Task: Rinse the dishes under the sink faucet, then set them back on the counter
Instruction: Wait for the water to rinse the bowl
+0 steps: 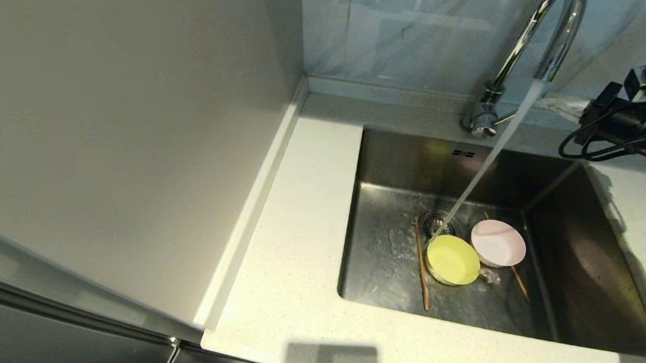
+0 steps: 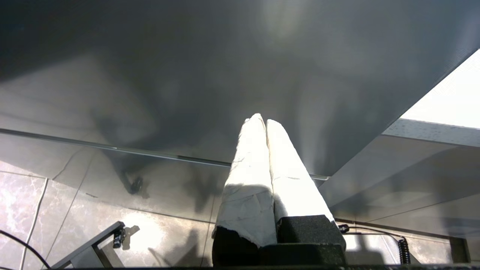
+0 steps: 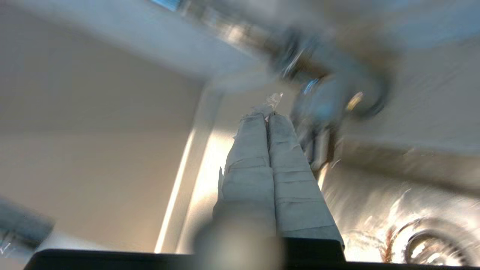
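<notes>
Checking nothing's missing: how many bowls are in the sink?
2. The yellow-green bowl sits under the water stream by the drain; the pink bowl is just to its right. None hidden, apparently.

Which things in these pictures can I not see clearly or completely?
- Faucet: head view, its top arch is cut off by the upper edge.
- One chopstick: head view, its middle is hidden under the pink bowl.
- Right arm: head view, cut off by the right edge; its pincer is visible there.
- Faucet base: right wrist view, blurred.
- Sink: left wrist view shows none of it, only a dark panel behind the shut left pincer.
</notes>
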